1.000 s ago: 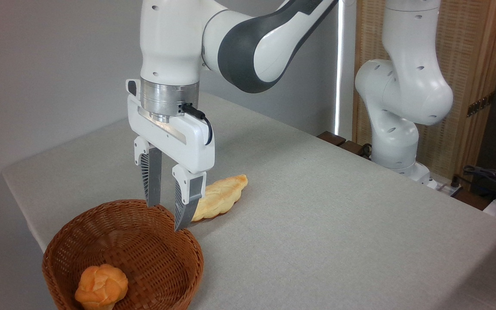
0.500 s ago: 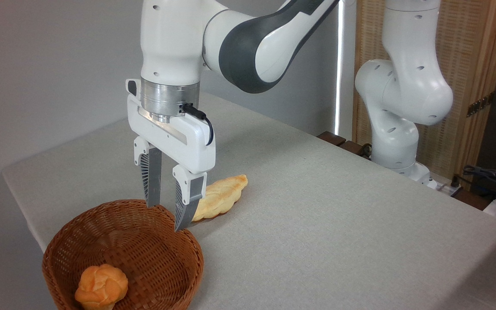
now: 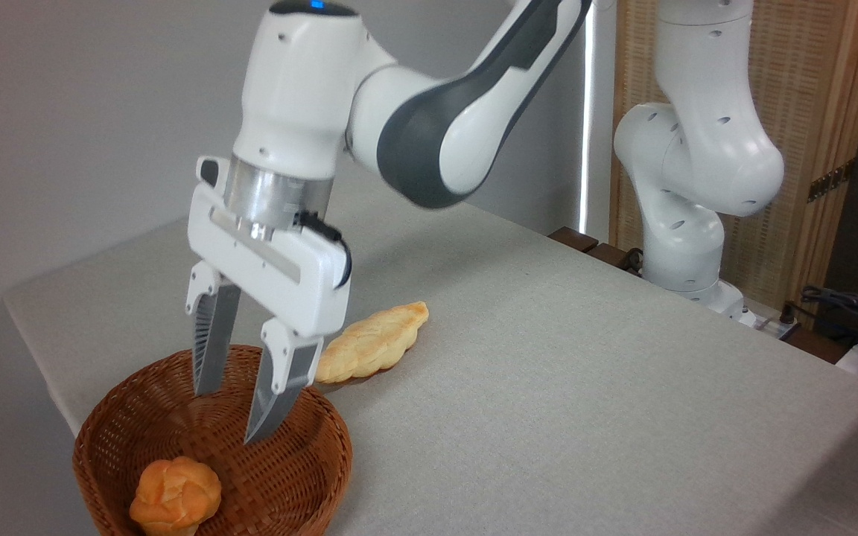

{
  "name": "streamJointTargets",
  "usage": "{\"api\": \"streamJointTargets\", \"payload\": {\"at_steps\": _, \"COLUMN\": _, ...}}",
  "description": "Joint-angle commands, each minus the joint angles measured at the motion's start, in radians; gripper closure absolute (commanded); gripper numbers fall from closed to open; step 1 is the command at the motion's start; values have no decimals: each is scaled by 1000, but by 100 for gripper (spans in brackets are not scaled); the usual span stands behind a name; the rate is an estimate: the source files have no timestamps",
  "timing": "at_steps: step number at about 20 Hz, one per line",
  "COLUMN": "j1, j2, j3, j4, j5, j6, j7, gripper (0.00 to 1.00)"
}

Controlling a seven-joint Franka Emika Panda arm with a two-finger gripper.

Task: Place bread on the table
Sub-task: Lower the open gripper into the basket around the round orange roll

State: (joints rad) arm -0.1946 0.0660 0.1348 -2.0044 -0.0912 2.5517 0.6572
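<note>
Movement is seen since the earlier frames: the white two-finger gripper [image 3: 229,415] has been tilted, shifted left and lowered, so that its grey ribbed fingertips [image 3: 205,376] now hang inside the brown woven wicker basket [image 3: 310,465] instead of over its far rim. The fingers are spread apart and nothing is held between them. The small round orange-golden knotted bun [image 3: 175,496] is left unmoved on the basket floor at the near side, below and left of the fingertips, untouched; being round, it shows no clear long axis. The paler braided leaf-shaped loaf [image 3: 372,342] lies on the light grey-beige cloth-covered table [image 3: 585,372], its long axis running from lower left to upper right.
</note>
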Motion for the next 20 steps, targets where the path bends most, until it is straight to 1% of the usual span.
{"api": "streamJointTargets", "payload": {"at_steps": 1, "j1": -3, "j2": 61, "j3": 8, "j4": 12, "j5": -56, "j6": 116, "j7": -1, "gripper": 0}}
{"api": "streamJointTargets", "payload": {"at_steps": 2, "j1": -5, "j2": 76, "j3": 6, "j4": 13, "j5": -73, "j6": 140, "j7": 1, "gripper": 0}}
{"api": "streamJointTargets", "payload": {"at_steps": 4, "j1": -5, "j2": 103, "j3": 5, "j4": 13, "j5": -84, "j6": 189, "j7": -1, "gripper": 0}}
{"api": "streamJointTargets", "payload": {"at_steps": 7, "j1": -6, "j2": 130, "j3": -6, "j4": 13, "j5": -102, "j6": 200, "j7": -2, "gripper": 0}}
{"api": "streamJointTargets", "payload": {"at_steps": 10, "j1": -8, "j2": 158, "j3": -7, "j4": 19, "j5": -104, "j6": 203, "j7": -2, "gripper": 0}}
{"api": "streamJointTargets", "payload": {"at_steps": 12, "j1": -9, "j2": 187, "j3": -8, "j4": 61, "j5": -102, "j6": 202, "j7": -4, "gripper": 0}}
{"api": "streamJointTargets", "payload": {"at_steps": 17, "j1": -9, "j2": 231, "j3": -8, "j4": 114, "j5": -102, "j6": 202, "j7": -5, "gripper": 0}}
{"api": "streamJointTargets", "payload": {"at_steps": 20, "j1": -9, "j2": 248, "j3": -8, "j4": 121, "j5": -96, "j6": 202, "j7": -5, "gripper": 0}}
